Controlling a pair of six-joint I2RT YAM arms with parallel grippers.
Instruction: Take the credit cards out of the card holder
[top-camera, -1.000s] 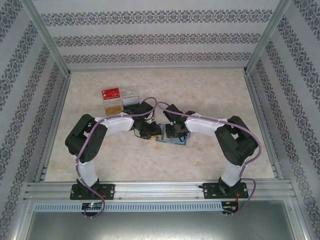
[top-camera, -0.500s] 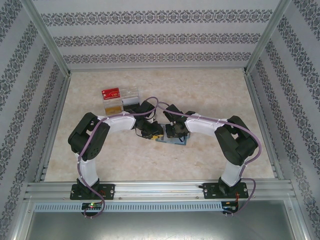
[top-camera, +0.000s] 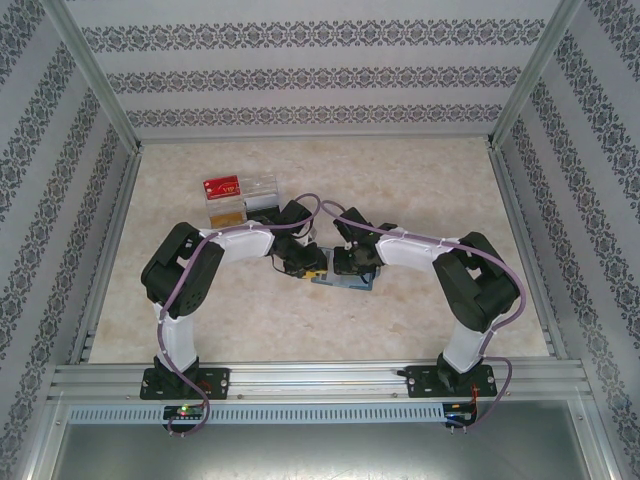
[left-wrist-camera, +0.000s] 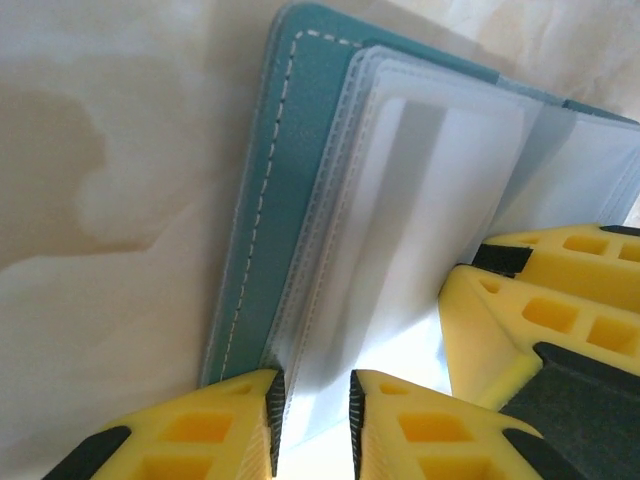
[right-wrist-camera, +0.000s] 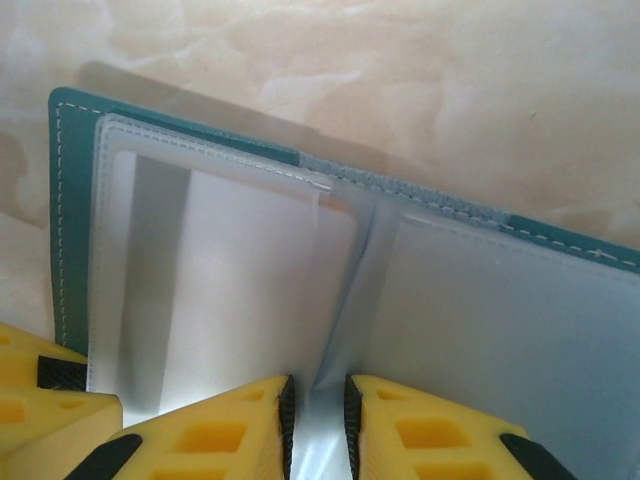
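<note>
Found mid-counter (top-camera: 430, 190), just ahead of the two arms: the card holder (top-camera: 352, 283), lying open with its teal cover down and clear sleeves (right-wrist-camera: 230, 270) facing up. Nipped near its left edge by the left claw (left-wrist-camera: 312, 425), which is drawn narrow with the edge of a sleeve caught between the pads. Nipped likewise at the centre fold by the right claw (right-wrist-camera: 318, 420) — narrow too, with sleeve film in the slit between its pads. Crowded close over the holder, yellow fingers of one claw just beside the other. Farther back, behind the left arm's wrist and apart from the holder: a clear tray (top-camera: 262, 185) holding a red card (top-camera: 222, 185) and, nearer, a tan credit card (top-camera: 228, 213).
</note>
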